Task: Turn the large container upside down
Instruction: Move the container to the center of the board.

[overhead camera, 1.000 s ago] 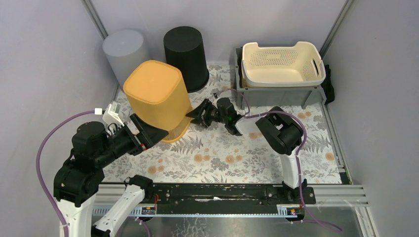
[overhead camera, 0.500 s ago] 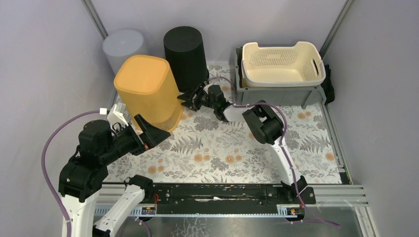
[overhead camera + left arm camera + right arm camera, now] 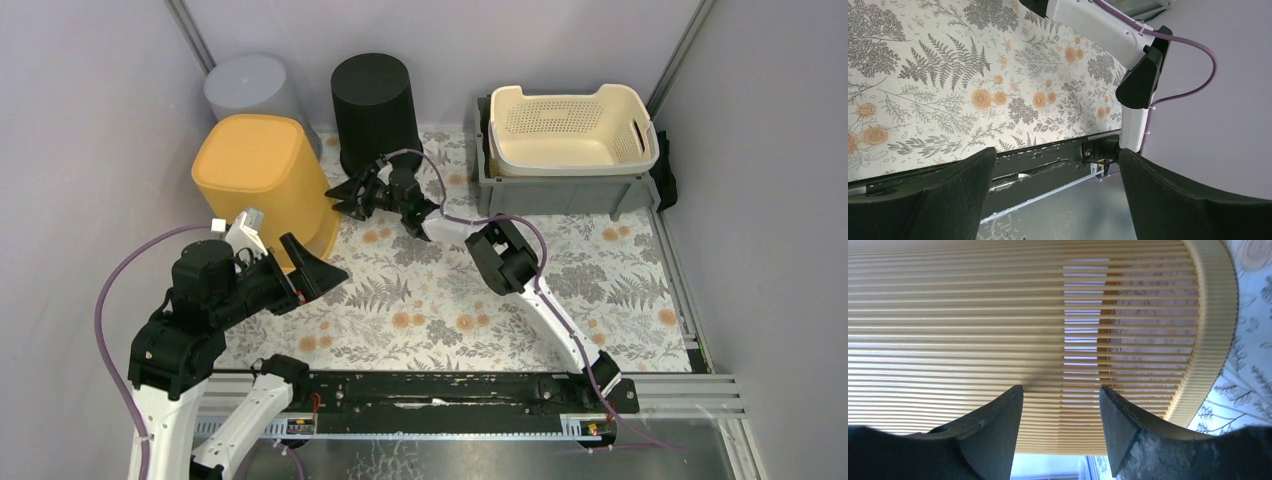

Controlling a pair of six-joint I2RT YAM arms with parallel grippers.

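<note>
Bin: yellow bin stands base-up, rim on the counter, upper left, just beside the grey bin.
Left fingers: wide apart, empty, just lower right of the yellow bin, not touching it.
Right fingers: apart, holding nothing, tips at its ribbed right wall; I cannot tell if they touch.
Black bin: top centre, near.
Risk: any more push from the right could slide or tip the yellow bin into the grey bin; a fingertip catching its slots could drag it over.
</note>
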